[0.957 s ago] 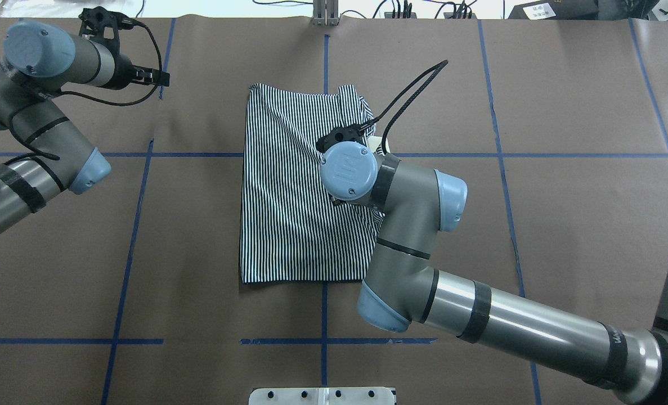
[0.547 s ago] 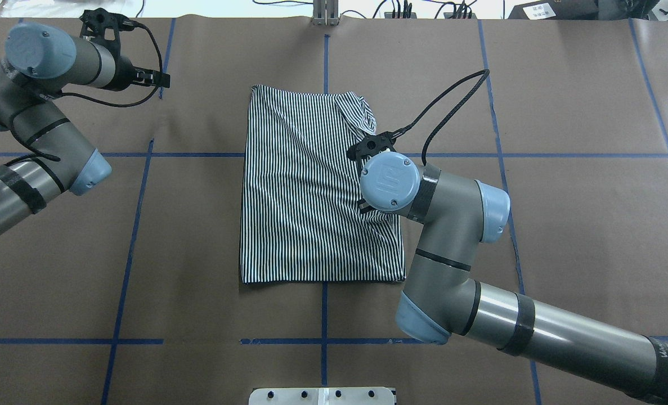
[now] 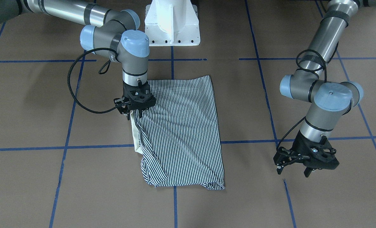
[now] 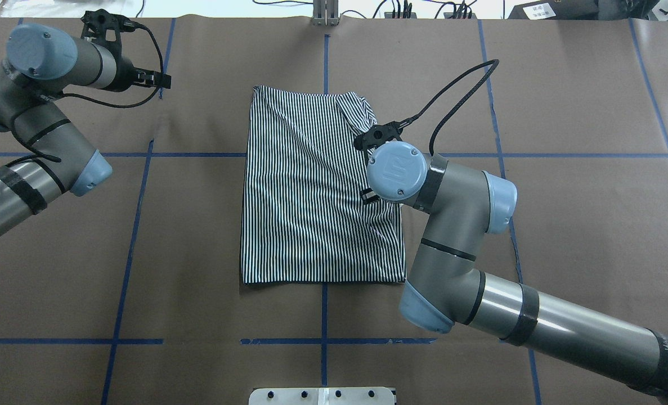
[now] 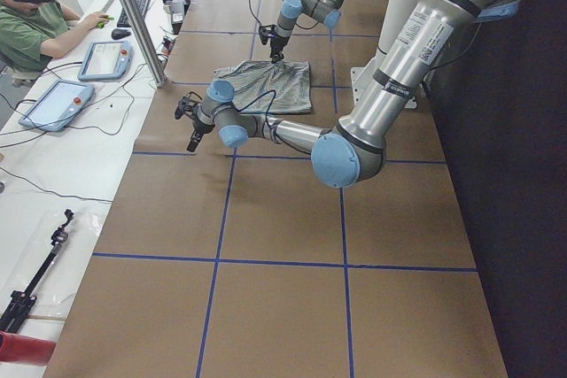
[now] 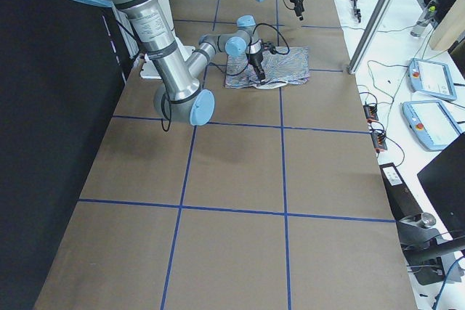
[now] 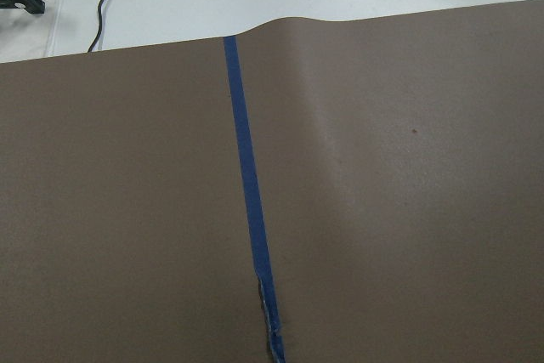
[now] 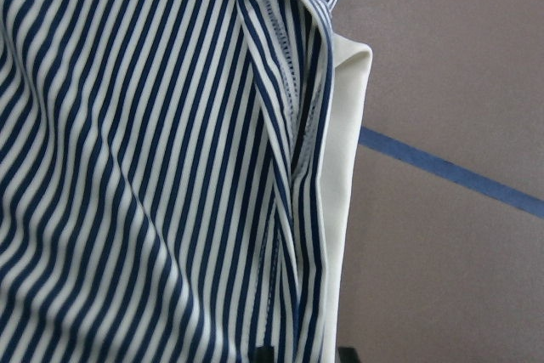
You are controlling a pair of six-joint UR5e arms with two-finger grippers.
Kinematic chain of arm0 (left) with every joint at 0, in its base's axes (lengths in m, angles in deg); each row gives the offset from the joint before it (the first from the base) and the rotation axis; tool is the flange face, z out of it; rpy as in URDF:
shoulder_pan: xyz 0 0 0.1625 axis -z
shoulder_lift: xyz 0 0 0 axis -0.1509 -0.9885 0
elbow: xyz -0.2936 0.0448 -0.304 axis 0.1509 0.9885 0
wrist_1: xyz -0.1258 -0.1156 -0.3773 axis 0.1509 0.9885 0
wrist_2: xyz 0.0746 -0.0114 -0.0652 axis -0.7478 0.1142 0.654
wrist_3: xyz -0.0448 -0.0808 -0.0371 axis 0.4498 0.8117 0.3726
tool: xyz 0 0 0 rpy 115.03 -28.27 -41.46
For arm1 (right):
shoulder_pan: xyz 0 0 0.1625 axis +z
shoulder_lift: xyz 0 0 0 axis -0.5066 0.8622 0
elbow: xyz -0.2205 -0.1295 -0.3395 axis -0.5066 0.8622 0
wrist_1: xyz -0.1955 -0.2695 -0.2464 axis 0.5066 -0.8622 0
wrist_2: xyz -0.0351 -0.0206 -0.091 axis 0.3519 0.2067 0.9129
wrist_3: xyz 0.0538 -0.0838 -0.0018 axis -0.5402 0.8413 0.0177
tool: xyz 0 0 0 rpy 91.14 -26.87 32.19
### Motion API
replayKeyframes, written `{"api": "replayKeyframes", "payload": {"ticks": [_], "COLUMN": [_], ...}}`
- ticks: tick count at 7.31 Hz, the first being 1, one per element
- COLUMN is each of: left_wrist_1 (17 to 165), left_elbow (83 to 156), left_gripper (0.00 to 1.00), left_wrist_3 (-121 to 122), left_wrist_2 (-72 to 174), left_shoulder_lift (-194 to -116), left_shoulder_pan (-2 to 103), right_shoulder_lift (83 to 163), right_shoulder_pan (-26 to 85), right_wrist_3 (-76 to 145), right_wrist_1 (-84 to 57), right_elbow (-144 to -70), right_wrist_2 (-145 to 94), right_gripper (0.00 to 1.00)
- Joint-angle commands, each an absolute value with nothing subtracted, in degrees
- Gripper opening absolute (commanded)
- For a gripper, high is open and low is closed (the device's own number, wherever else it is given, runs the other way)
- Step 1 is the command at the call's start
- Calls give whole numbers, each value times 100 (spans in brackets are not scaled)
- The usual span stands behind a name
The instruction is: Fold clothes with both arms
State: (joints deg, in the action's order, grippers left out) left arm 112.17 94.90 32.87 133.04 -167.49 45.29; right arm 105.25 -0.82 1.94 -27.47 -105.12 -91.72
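The navy-and-white striped shirt lies folded lengthwise in the middle of the brown table, and it also shows in the front view. Its cream collar peeks out at the edge under my right gripper. My right gripper points straight down and is opening at that edge of the shirt; creases run out from it. In the right wrist view the striped cloth and the collar fill most of the frame. My left gripper is open and empty, low over bare table far to the shirt's left, and also shows in the overhead view.
The white pedestal base stands at the robot's edge. Blue tape lines grid the brown paper. A metal post and cables sit at the far edge. An operator sits beyond the table with tablets.
My right gripper has moved to the right with the shirt's edge, drawing the cloth out wider on that side. The left arm has barely moved.
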Motion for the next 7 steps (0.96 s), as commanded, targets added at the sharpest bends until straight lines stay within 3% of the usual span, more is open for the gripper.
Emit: {"api": "replayKeyframes", "payload": {"ticks": [1, 3, 7], "left_wrist_1": [11217, 11217, 11217], "left_elbow": [9495, 9495, 9487], "left_gripper": [100, 100, 100], "left_wrist_3": [3288, 3288, 3279], "left_wrist_2": [13304, 13304, 13304], "left_shoulder_lift": [-16749, -16749, -16749], "left_shoulder_pan": [4528, 4528, 4528], "right_shoulder_lift": [9806, 9258, 9309], "right_shoulder_pan": [225, 349, 349], "right_wrist_3": [242, 425, 760], "right_wrist_1": [-2725, -2707, -2725], "right_elbow": [-9721, -8846, -8598], "right_wrist_2": [-9196, -9205, -9213], "right_gripper": [100, 100, 100]}}
